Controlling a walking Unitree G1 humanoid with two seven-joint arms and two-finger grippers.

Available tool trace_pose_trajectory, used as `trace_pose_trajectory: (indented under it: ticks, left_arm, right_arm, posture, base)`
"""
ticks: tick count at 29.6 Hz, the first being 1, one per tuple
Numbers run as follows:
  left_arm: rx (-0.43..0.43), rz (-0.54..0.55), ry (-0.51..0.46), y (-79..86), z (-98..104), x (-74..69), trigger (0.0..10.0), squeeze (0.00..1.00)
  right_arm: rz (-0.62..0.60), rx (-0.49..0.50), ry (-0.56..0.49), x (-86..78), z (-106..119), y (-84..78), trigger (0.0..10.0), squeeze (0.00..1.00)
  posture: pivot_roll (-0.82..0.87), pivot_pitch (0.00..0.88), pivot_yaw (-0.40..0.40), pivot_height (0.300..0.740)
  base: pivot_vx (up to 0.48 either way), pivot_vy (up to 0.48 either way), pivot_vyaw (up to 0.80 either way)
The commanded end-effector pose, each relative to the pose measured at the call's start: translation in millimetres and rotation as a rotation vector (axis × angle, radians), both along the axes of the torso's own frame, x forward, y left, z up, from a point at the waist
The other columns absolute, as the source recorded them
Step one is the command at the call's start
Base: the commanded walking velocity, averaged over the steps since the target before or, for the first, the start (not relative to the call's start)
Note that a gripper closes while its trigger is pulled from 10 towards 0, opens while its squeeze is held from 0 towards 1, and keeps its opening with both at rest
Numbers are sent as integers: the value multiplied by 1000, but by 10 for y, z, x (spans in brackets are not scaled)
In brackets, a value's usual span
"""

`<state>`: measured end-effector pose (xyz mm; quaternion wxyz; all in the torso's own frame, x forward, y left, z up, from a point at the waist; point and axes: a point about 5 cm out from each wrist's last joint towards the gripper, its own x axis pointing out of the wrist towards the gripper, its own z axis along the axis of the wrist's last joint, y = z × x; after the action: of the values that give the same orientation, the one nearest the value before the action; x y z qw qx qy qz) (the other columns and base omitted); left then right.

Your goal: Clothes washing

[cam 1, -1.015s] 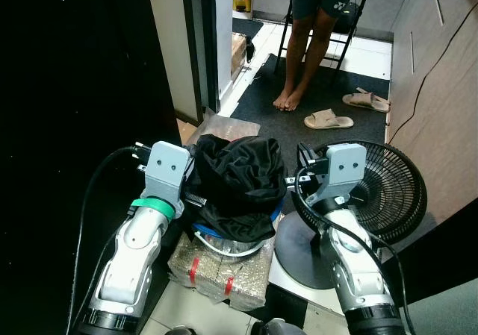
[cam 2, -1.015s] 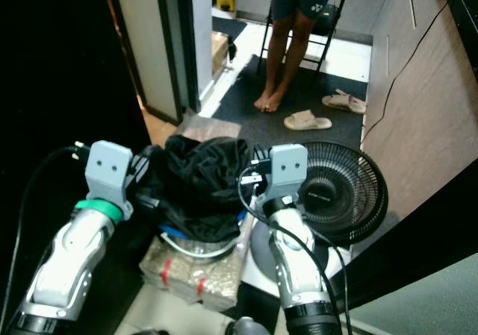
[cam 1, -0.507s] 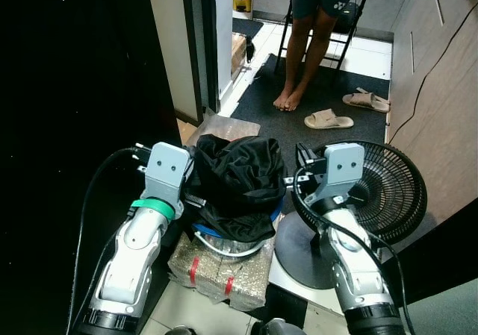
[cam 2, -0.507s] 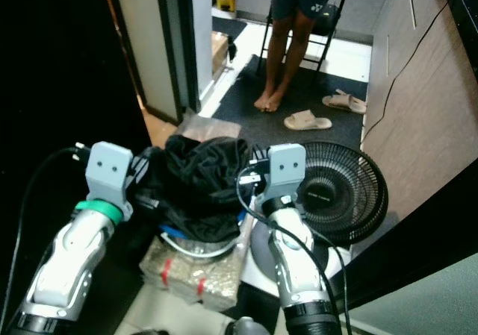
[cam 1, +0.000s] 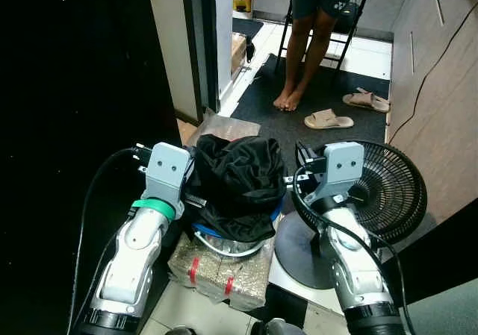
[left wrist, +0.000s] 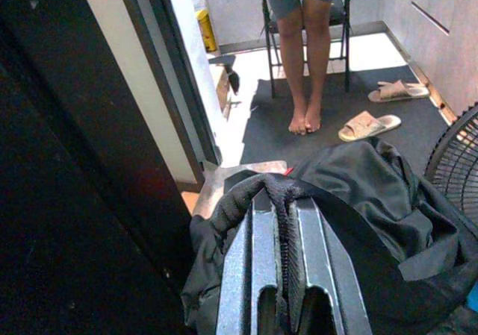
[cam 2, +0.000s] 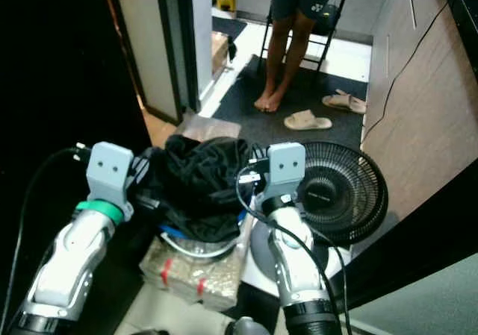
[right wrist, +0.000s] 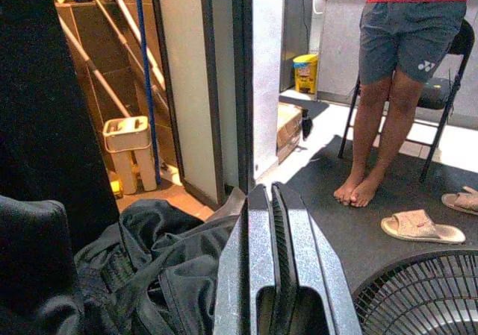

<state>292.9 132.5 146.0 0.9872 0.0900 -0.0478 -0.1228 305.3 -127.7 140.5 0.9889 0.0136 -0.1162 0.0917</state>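
Black clothes (cam 1: 237, 177) sit heaped in a blue-rimmed basin (cam 1: 224, 239) between both arms, likely gathered for carrying to the wash. Left gripper (left wrist: 278, 223) has its fingers pressed together, pinching a fold of the fabric, so the load stays anchored. Right gripper (right wrist: 273, 223), fingers together and holding nothing, hovers at the pile's other side beside a floor fan (cam 1: 381, 186).

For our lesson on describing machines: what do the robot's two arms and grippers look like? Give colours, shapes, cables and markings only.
Both arms are silver, rounded and jointed, each ending in a boxy grey wrist block. The left arm has a green band below its block and a black cable looping beside it. The right arm carries black cables near its block. The left gripper and right gripper each have two long, flat dark fingers.
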Motion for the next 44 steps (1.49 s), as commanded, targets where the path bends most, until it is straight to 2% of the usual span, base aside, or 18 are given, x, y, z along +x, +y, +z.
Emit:
trace_pose_trajectory:
  ticks: [1,44]
  left_arm:
    - [0,7,7,1,-32,-9,10000,0]
    - [-6,11,4,-15,-30,16,10000,0]
  right_arm:
    - [1,6,22,-13,-52,5,10000,0]
    - [0,8,18,12,-35,19,10000,0]
  posture:
    - [-49,0,47,740]
    - [-49,0,46,740]
  base:
    - [0,0,0]
    - [0,0,0]
